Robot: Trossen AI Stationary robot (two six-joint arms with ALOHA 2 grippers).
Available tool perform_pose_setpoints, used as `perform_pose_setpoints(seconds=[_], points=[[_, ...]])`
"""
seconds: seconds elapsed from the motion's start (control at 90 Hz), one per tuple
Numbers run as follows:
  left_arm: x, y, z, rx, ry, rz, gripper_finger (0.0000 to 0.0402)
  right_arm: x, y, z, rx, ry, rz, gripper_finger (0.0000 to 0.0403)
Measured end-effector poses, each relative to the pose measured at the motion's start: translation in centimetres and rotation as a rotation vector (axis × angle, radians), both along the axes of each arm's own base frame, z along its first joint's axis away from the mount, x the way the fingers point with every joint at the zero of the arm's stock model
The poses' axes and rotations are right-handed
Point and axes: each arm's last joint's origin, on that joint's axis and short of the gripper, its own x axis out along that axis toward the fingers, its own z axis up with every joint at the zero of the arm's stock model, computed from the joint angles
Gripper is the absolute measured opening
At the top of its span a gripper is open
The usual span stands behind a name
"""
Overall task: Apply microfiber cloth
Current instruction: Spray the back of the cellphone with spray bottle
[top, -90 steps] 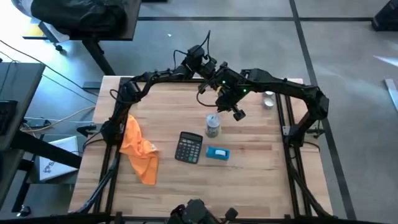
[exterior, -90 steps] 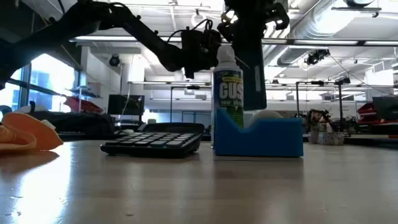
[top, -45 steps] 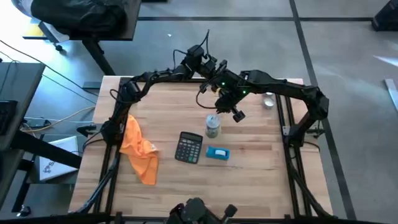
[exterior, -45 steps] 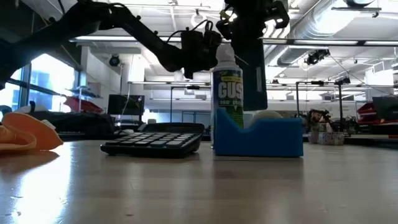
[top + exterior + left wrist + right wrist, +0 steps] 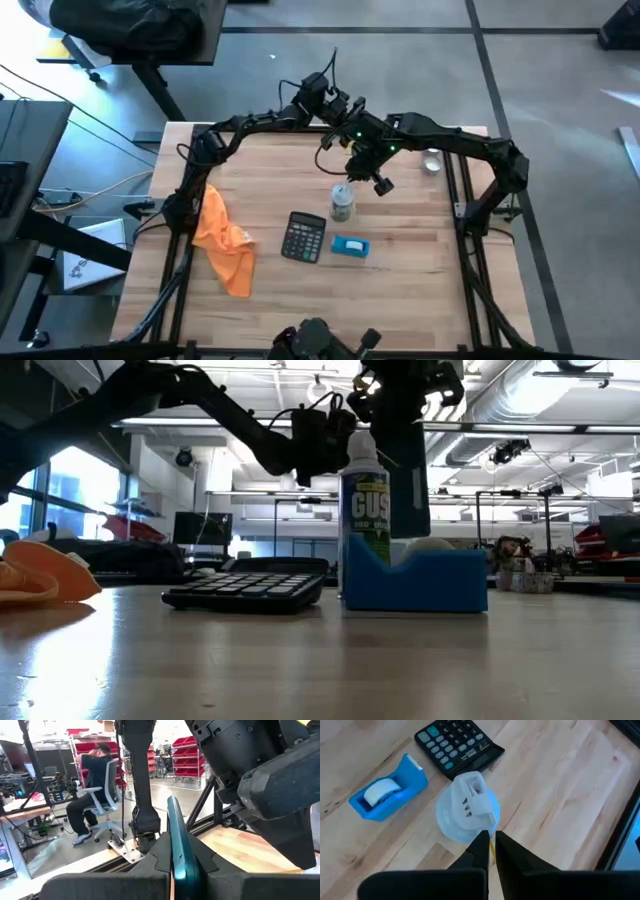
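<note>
1. Light wooden table: carries all items.
2. Bright orange wrinkled microfiber cloth: lies near the table's left edge, untouched.
3. Left gripper: at the far edge, clamped on a flat teal slab.
4. Right gripper: above the white-capped spray bottle, jaws narrow, holding nothing.

Grey concrete floor, red shelving behind.

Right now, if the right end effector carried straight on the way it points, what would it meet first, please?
Probably the white nozzle of the spray bottle, which sits just beyond the right end effector; the calculator lies farther off. Depth is hard to judge.
</note>
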Motion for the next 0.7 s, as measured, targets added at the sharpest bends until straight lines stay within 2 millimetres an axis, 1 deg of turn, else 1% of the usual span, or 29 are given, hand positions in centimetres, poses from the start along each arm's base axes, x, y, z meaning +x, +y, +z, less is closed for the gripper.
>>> perform_pose_setpoints(seconds=[0.1, 0.267, 0.7], points=[[0.00, 0.00, 0.00, 0.000, 0.000, 0.000, 0.0001, 0.05, -0.01, -0.07, 0.002, 0.002, 0.000, 0.0000], [-0.01, 0.01, -0.01, 0.000, 0.000, 0.000, 0.0001, 0.43, -0.12, -0.82, 0.020, 0.033, 0.001, 0.0000], [-0.02, 0.04, -0.02, 0.000, 0.001, 0.001, 0.0001, 0.44, -0.11, -0.89, 0.020, 0.040, 0.001, 0.0000]])
